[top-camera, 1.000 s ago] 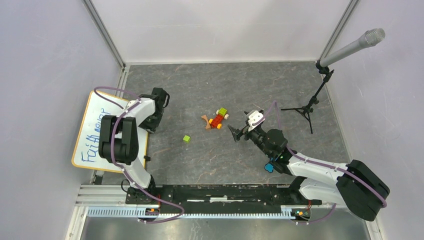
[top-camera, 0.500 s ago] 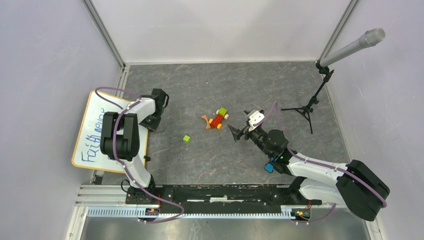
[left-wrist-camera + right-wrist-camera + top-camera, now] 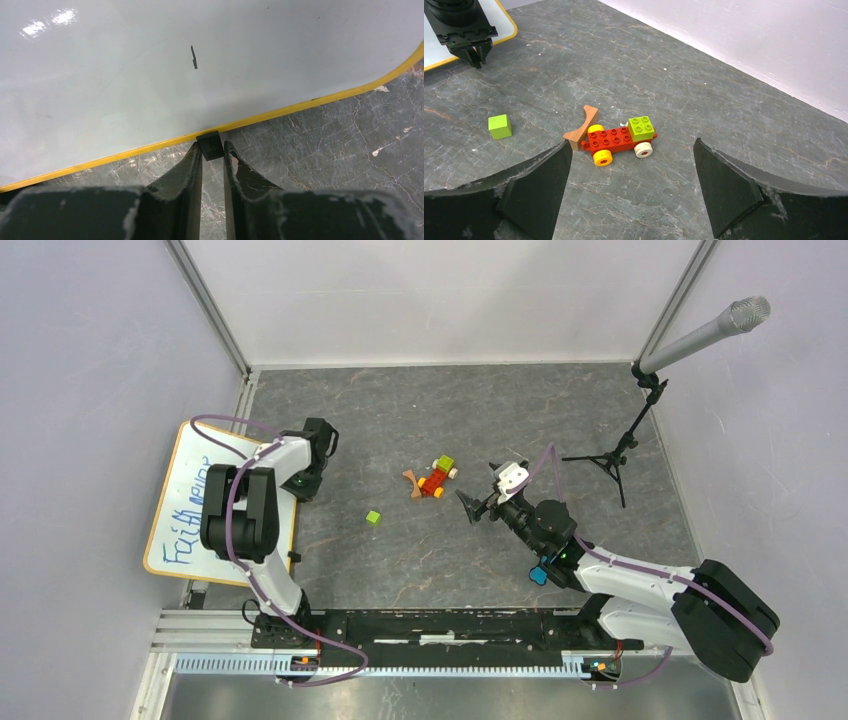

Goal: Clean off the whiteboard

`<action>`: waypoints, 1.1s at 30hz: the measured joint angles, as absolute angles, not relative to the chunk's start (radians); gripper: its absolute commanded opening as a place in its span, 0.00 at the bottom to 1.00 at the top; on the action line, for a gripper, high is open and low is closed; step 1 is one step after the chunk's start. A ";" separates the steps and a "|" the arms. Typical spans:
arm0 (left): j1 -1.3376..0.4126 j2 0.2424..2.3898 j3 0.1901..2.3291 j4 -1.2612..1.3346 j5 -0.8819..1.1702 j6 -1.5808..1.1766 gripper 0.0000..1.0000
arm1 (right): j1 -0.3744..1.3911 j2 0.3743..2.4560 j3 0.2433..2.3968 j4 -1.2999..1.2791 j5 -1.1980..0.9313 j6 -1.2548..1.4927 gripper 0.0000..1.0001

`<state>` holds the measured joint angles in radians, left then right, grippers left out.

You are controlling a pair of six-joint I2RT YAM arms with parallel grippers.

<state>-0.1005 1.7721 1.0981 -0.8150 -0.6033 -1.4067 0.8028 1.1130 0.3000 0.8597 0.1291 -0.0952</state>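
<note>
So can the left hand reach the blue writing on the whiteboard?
Probably yes: the left hand sits at the rim of the whiteboard, pinching a black clip, and only bare board lies between it and the blue writing.

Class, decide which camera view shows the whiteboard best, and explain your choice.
The top external view: the whole whiteboard shows, blue writing included, though the left arm crosses it. The left wrist shows only a white patch, yellow rim and a black clip; the right wrist catches one corner.
</note>
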 measured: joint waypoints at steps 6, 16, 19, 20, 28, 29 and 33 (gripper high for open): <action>-0.134 1.769 1.086 -0.809 -0.625 -1.415 0.02 | 0.803 1.113 0.299 0.860 0.130 -0.095 0.97; -0.337 1.776 1.095 -0.837 -0.626 -1.479 0.02 | 0.803 1.113 0.299 0.859 0.133 -0.095 0.97; -0.404 1.795 1.122 -0.848 -0.619 -1.505 0.02 | 0.803 1.113 0.299 0.859 0.134 -0.095 0.97; -0.424 1.805 1.135 -0.853 -0.618 -1.515 0.02 | 0.803 1.113 0.299 0.860 0.136 -0.095 0.97; -0.580 1.907 1.285 -0.896 -0.595 -1.570 0.02 | 0.803 1.101 0.291 0.860 0.142 -0.096 0.97; -0.595 1.915 1.297 -0.897 -0.593 -1.576 0.02 | 0.803 1.099 0.290 0.860 0.144 -0.096 0.97; -0.648 1.943 1.340 -0.904 -0.580 -1.588 0.18 | 0.803 1.092 0.287 0.859 0.153 -0.096 0.97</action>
<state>-0.6483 1.9434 1.3396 -0.9043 -0.5804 -1.5883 0.8028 1.0924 0.2871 0.8585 0.1528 -0.0956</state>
